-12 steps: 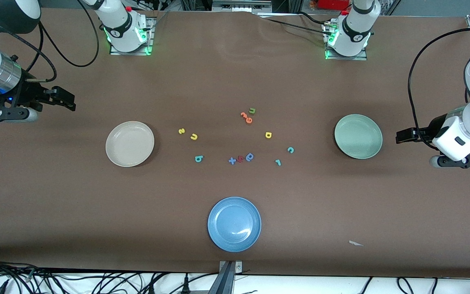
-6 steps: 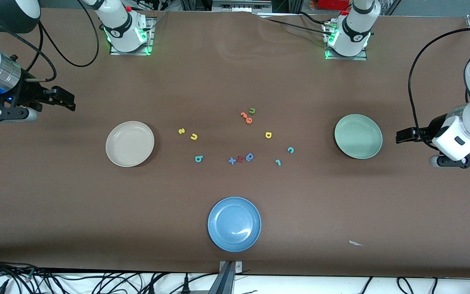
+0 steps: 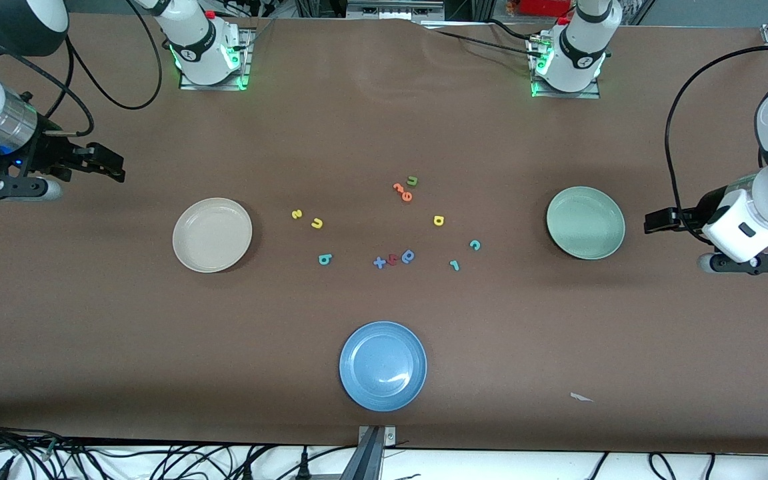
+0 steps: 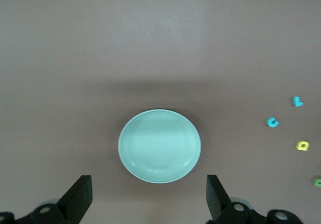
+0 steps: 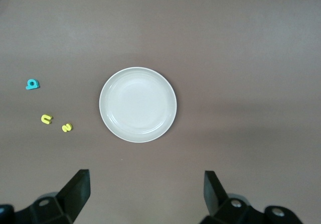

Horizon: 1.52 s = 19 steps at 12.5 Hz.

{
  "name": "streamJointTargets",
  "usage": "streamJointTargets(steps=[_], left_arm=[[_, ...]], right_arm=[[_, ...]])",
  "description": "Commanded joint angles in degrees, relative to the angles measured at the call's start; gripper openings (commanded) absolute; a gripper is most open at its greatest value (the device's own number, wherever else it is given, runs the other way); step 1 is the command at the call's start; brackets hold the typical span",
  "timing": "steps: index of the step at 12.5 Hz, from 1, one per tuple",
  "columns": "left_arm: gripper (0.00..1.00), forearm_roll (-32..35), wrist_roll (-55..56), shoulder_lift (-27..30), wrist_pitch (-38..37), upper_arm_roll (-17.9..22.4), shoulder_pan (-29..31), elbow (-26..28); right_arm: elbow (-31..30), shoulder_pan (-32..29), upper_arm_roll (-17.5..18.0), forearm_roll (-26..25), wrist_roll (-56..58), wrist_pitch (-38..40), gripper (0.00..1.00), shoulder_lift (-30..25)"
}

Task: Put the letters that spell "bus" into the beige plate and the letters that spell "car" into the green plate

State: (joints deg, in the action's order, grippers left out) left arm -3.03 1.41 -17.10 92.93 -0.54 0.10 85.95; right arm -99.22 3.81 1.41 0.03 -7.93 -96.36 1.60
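Observation:
The beige plate (image 3: 212,235) (image 5: 138,104) lies toward the right arm's end, with the teal b (image 3: 324,259), yellow u (image 3: 317,223) and yellow s (image 3: 297,214) beside it on the table. The green plate (image 3: 585,222) (image 4: 159,145) lies toward the left arm's end, near the yellow a (image 3: 439,220), teal c (image 3: 475,245) and teal r (image 3: 454,265). My right gripper (image 3: 117,168) (image 5: 145,191) hangs open and empty over bare table by the beige plate. My left gripper (image 3: 651,222) (image 4: 148,194) hangs open and empty over the table beside the green plate.
A blue plate (image 3: 383,365) sits nearest the front camera at mid-table. An olive u (image 3: 412,180) and orange pieces (image 3: 402,192) lie farther from the camera. A blue x (image 3: 379,262), a red piece (image 3: 393,259) and a blue rounded letter (image 3: 408,256) cluster between the two letter groups.
Both arms have shifted only very slightly. The letters and plates lie as before.

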Motion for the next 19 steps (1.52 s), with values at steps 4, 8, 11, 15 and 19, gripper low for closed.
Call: streamJointTargets(steps=[4, 8, 11, 15, 19], left_arm=[[1.00, -9.36, 14.46, -3.02, 1.64, 0.19, -6.14, 0.88], [0.99, -9.27, 31.33, -4.78, 10.39, 0.10, -13.44, 7.35], [0.99, -9.36, 39.87, -4.96, 24.53, 0.01, -18.45, 18.25], [0.96, -9.36, 52.27, -9.61, 36.79, 0.01, -22.33, 22.50], [0.94, -9.36, 54.13, -13.39, 39.43, -0.07, -23.65, 21.98]], right_arm=[[-1.24, -0.03, 8.24, -0.74, -20.67, -6.02, 0.99, 5.60], [-0.53, 2.76, 13.62, -1.09, -43.26, -16.37, 0.99, 14.46], [1.74, 5.77, 16.94, -9.13, -61.00, -24.21, 0.99, 23.77], [6.57, 11.30, 17.75, -21.65, -88.70, -32.12, 0.99, 36.61], [13.44, 12.01, 18.80, -20.95, -99.28, -32.57, 0.94, 45.50]])
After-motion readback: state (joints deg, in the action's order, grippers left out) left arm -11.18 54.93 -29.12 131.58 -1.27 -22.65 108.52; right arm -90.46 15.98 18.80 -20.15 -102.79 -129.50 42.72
